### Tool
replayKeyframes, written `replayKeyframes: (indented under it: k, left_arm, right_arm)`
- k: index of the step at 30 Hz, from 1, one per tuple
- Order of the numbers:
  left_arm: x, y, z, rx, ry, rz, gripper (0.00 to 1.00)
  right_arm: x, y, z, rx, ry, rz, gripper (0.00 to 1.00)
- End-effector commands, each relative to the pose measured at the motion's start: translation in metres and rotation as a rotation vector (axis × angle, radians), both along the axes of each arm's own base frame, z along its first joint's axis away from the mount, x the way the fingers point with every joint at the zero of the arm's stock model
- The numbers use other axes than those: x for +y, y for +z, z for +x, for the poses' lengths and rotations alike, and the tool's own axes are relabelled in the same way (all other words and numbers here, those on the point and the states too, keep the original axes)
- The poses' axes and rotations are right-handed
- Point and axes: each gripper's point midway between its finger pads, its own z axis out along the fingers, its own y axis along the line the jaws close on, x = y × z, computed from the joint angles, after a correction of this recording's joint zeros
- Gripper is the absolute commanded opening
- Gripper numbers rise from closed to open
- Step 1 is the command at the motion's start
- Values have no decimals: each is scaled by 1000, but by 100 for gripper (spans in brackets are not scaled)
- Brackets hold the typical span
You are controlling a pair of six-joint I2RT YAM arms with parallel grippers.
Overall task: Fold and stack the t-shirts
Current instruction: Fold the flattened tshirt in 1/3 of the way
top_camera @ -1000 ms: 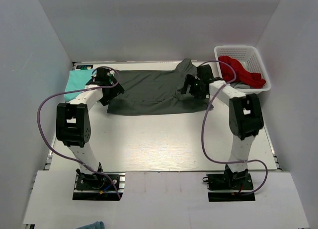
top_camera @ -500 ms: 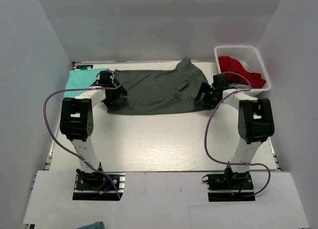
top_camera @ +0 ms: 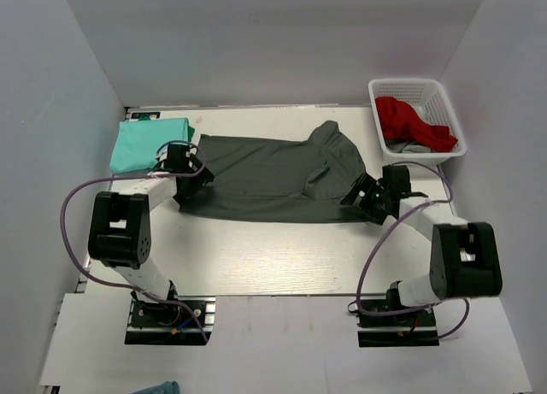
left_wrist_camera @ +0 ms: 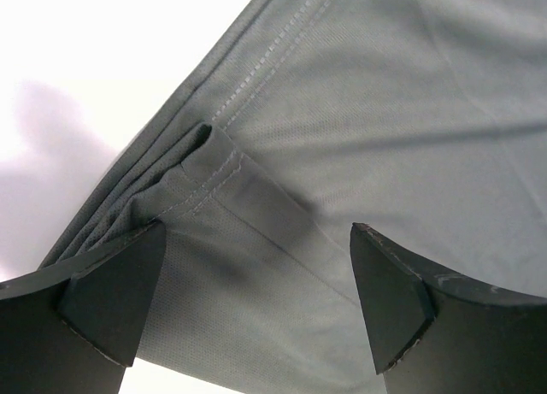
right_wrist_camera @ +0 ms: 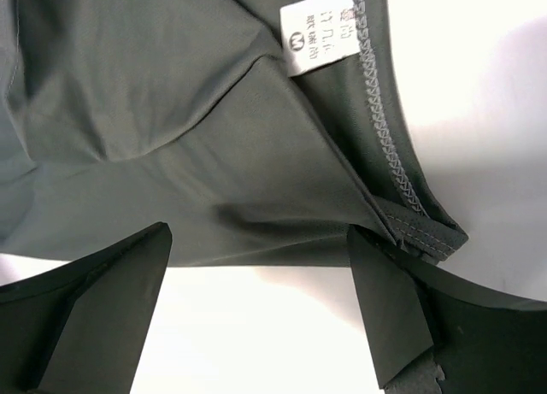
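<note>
Charcoal grey t-shirt (top_camera: 273, 176): laid flat as a long band across the far half of the tabletop (top_camera: 273, 249), running left to right. Left end in stacked layers with a double-stitched hem (left_wrist_camera: 224, 167). Right end rumpled, one flap reaching toward the far edge, a printed white label (right_wrist_camera: 318, 31) facing up.

Mint-turquoise t-shirt (top_camera: 141, 144): folded to a compact rectangle, flat at the far left corner, just beside the grey band's left end.
</note>
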Motion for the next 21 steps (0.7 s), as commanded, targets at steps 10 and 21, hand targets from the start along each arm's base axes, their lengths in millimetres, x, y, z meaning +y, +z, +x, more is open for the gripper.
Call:
replayKeyframes:
  k: [10, 21]
  left_arm:
    - [31, -2, -138, 217, 138, 79, 100]
    - [39, 85, -85, -41, 161, 110, 100]
  right_arm:
    - [-29, 1, -106, 146, -53, -113, 90]
    - [60, 102, -51, -259, 399, 60, 90]
